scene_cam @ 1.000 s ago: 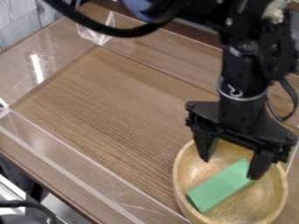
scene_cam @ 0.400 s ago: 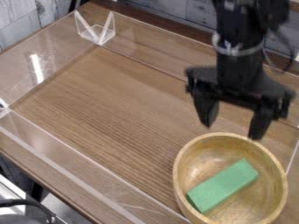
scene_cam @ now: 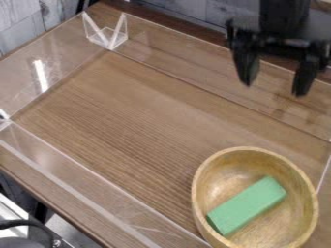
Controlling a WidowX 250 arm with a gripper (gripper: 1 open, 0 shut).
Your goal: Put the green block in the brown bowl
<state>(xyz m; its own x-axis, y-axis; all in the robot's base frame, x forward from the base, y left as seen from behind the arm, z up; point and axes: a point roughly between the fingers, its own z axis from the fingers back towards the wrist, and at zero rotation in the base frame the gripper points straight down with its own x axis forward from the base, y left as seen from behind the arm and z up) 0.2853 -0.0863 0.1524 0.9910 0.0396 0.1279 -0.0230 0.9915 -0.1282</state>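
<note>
The green block [scene_cam: 249, 205] lies flat inside the brown bowl [scene_cam: 214, 176], which sits at the lower right of the wooden table. My gripper [scene_cam: 274, 76] hangs well above and behind the bowl, near the top right of the view. Its two black fingers [scene_cam: 246, 66] point straight down and stand wide apart, with nothing between them. The block is free of the gripper.
Clear acrylic walls [scene_cam: 45, 73] fence the wooden table top [scene_cam: 130, 126]. A clear plastic bracket [scene_cam: 106, 31] stands at the back left corner. The table's front edge runs along the lower left.
The gripper has risen out of the bowl and moved away toward the back right, staying open. The green block stays lying in the bowl.
</note>
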